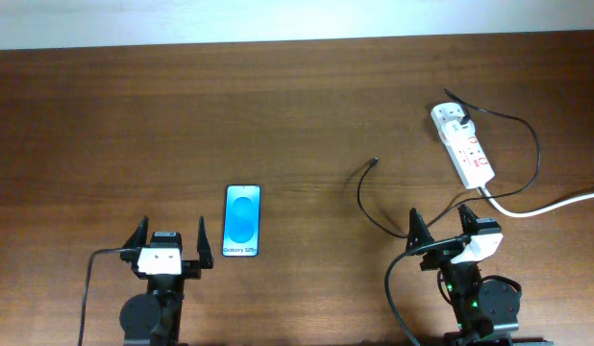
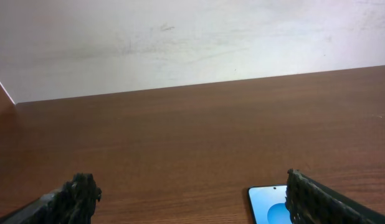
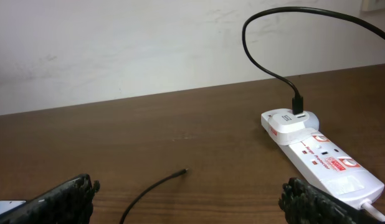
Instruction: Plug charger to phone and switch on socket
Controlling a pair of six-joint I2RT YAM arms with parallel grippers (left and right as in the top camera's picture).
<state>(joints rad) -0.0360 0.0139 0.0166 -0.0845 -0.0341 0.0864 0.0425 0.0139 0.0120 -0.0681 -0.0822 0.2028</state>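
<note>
The phone (image 1: 242, 221) lies flat with its blue screen up, just right of my open, empty left gripper (image 1: 171, 236); its top corner shows in the left wrist view (image 2: 267, 204) beside the right finger of the left gripper (image 2: 189, 196). The charger, a thin black cable (image 1: 364, 197), runs from the far end of the white socket strip (image 1: 463, 144) and loops round to a free tip (image 1: 375, 161). My right gripper (image 1: 439, 227) is open and empty, near the cable loop. In the right wrist view the cable tip (image 3: 183, 170) lies ahead of the right gripper (image 3: 189, 196), with the socket (image 3: 320, 158) to the right.
The socket's thick white cord (image 1: 556, 202) runs off the right edge of the table. A pale wall (image 2: 180, 43) stands behind the far edge of the brown wooden table (image 1: 182, 115).
</note>
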